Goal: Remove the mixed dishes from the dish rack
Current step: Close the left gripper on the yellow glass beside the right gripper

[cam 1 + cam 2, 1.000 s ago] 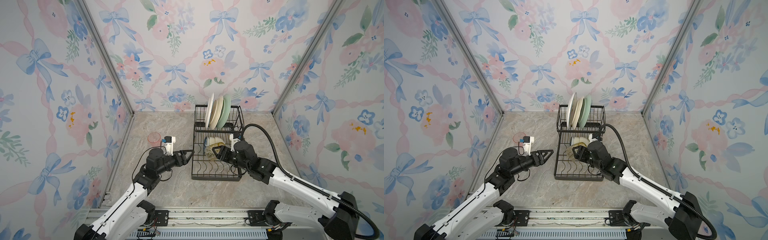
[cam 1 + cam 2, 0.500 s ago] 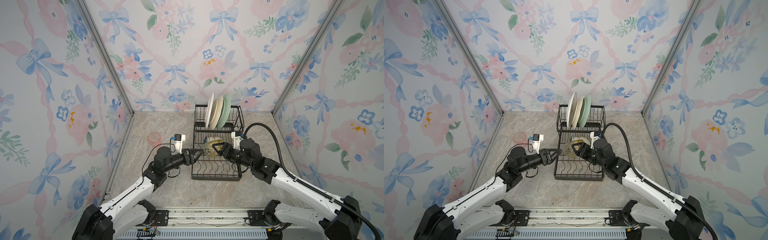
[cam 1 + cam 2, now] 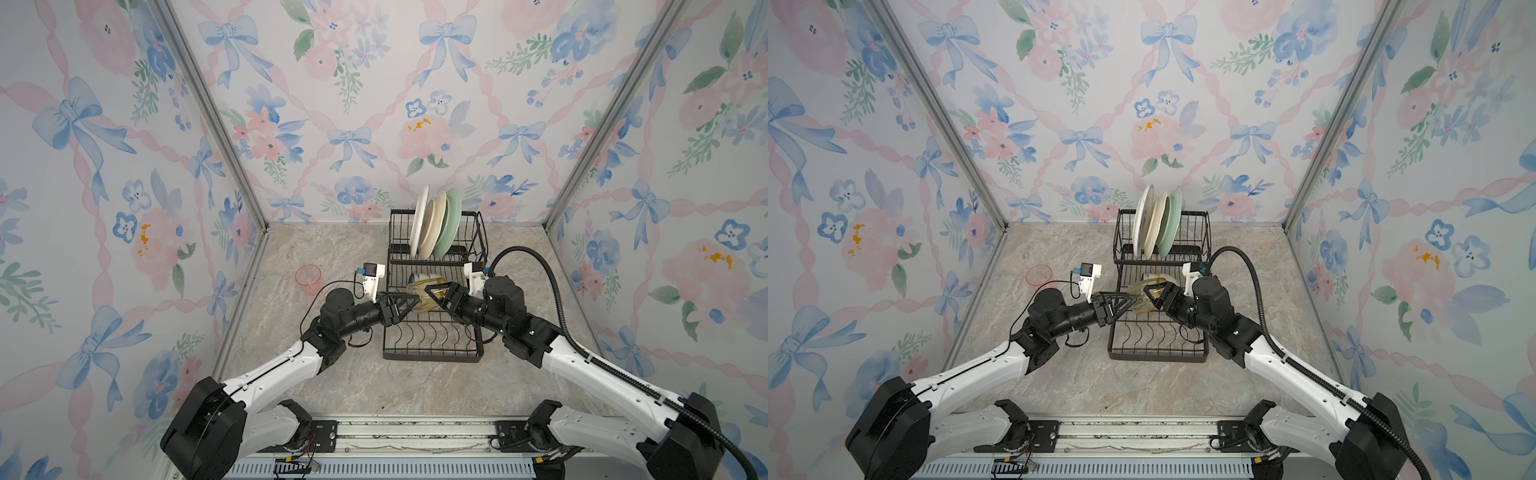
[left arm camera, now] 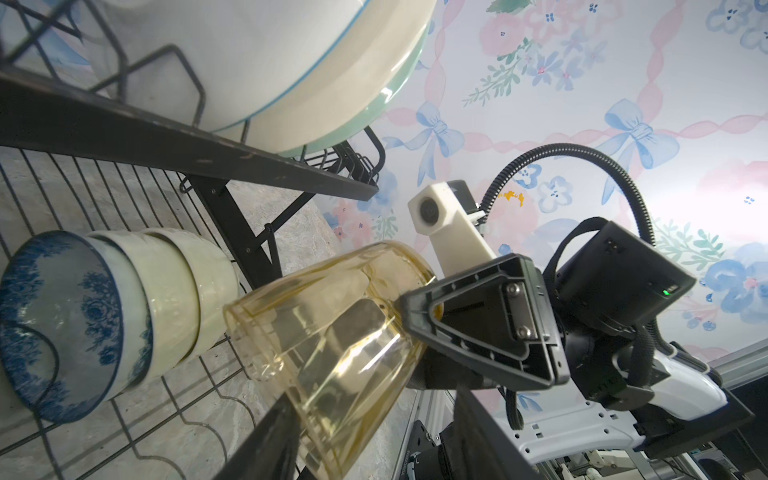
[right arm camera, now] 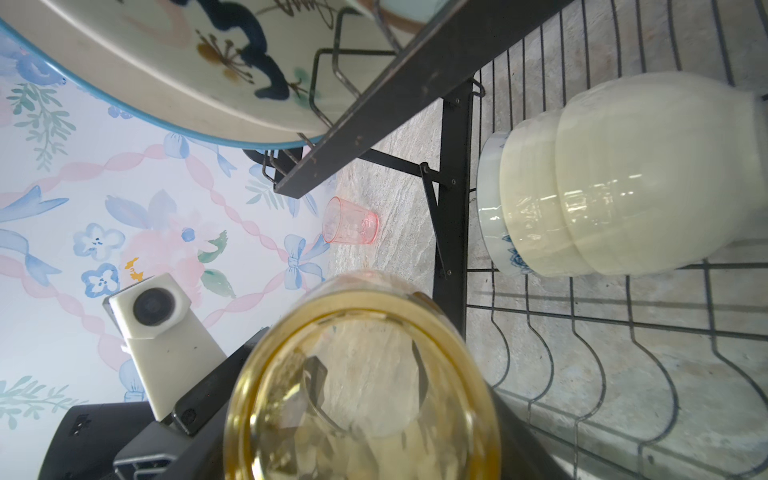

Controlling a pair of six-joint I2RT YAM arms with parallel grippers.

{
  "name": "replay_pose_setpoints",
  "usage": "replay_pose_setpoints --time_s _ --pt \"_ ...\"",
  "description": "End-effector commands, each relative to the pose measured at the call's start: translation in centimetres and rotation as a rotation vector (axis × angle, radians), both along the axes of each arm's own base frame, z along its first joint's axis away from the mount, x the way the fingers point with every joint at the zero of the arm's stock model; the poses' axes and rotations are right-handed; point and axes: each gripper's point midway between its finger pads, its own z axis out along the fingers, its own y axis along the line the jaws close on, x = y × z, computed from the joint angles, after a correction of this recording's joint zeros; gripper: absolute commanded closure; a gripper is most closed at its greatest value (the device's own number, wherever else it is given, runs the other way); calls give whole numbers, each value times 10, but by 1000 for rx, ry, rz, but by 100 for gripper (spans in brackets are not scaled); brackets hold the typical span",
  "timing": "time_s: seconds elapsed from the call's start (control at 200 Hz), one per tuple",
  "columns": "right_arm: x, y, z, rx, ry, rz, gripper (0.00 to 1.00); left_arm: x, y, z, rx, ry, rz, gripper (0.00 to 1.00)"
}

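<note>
Left gripper (image 3: 411,300) has swung in, open astride the yellow tumbler (image 4: 332,332) my right gripper (image 3: 435,294) clamps; only the pink tumbler (image 3: 308,279) has left the dish rack (image 3: 432,357).

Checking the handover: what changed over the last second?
The left gripper reached right from beside the dish rack to the yellow tumbler. Its jaws are narrowing around the base, with one side not yet touching. The right gripper kept holding the tumbler's mouth end and barely shifted. The plates, nested bowls and pink tumbler stayed put.
</note>
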Motion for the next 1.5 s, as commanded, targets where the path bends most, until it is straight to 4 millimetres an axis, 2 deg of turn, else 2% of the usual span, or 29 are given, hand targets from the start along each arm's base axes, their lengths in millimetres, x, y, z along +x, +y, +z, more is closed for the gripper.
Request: replay_pose_setpoints --time_s 0.0,0.485,0.615,0.905,1.33,1.495 --pt "0 3 17 82 -34 17 39 -4 -8 25 -71 -64 -47 43" --pt "-2 9 17 138 -11 37 39 -1 -16 29 -120 -60 -53 57" --pt "-2 9 15 142 -5 37 38 2 -15 26 -119 -48 -34 71" --pt "-2 12 14 157 7 42 38 3 -16 24 -120 -40 -23 72" --pt "-3 13 9 167 17 45 37 1 -19 21 -112 -37 -37 98" --pt "-3 11 10 163 16 40 32 -1 -18 20 -107 -47 -32 100"
